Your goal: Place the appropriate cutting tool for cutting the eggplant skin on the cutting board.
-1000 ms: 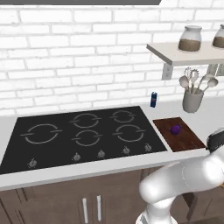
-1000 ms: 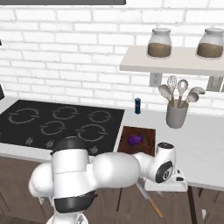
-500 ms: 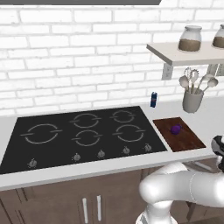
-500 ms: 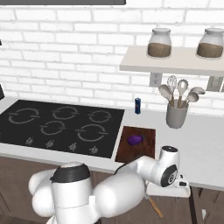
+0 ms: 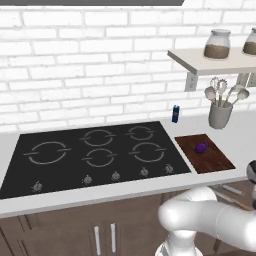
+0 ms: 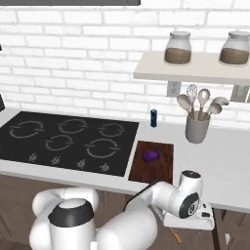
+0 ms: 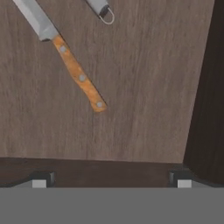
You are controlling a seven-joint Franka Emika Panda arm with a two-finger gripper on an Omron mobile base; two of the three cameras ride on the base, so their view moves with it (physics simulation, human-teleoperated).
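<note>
Wood drawer floor (image 7: pixel 144 87), knife (image 7: pixel 65 57) lying free, open gripper (image 7: pixel 111 179) above

In the hand view, we saw the knife (image 7: pixel 65 57) only in part: its orange riveted handle lay whole on the wooden drawer floor (image 7: pixel 140 87), but the grey blade ran off the top left corner, so we could not tell its length or tip. A second tool (image 7: pixel 101 8) beside it was cut by the top edge; only a grey end with a small ring showed, and we could not tell what it was. In the left base view the right-hand jar (image 5: pixel 250 41) on the shelf (image 5: pixel 210 62) was clipped by the picture's edge. The utensils in the grey holder (image 6: pixel 197 128) were too small for us to name surely.
</note>
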